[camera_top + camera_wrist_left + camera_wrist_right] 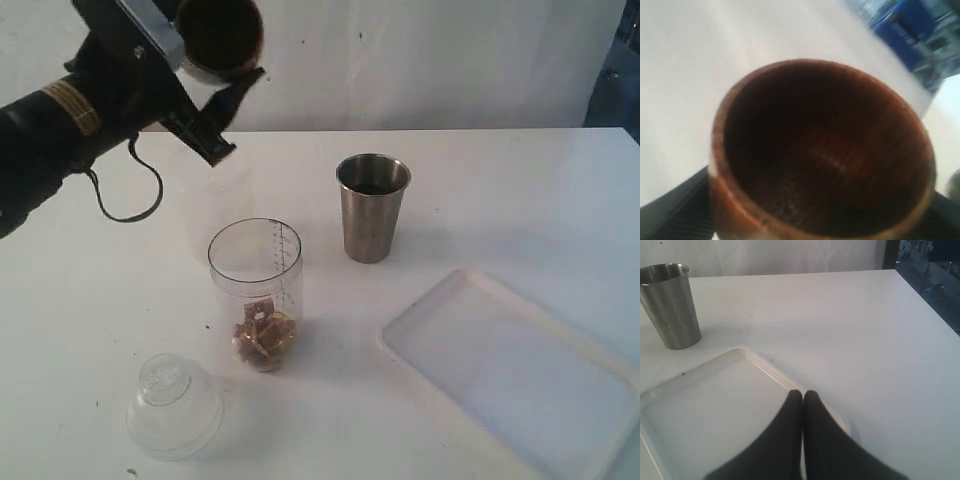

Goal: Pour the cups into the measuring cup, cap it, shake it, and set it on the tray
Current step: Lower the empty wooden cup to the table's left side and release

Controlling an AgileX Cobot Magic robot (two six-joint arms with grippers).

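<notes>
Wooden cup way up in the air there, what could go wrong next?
1. The wooden cup sits tilted, high in the left gripper. A slip could drop it onto the measuring cup and scatter the brown pieces inside.
2. Pouring the steel cup into that mouth might miss and spill onto the table.
3. The clear lid lies close by and could get nudged away.

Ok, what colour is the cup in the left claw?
Reddish-brown wooden cup; left wrist view shows it best.
</notes>
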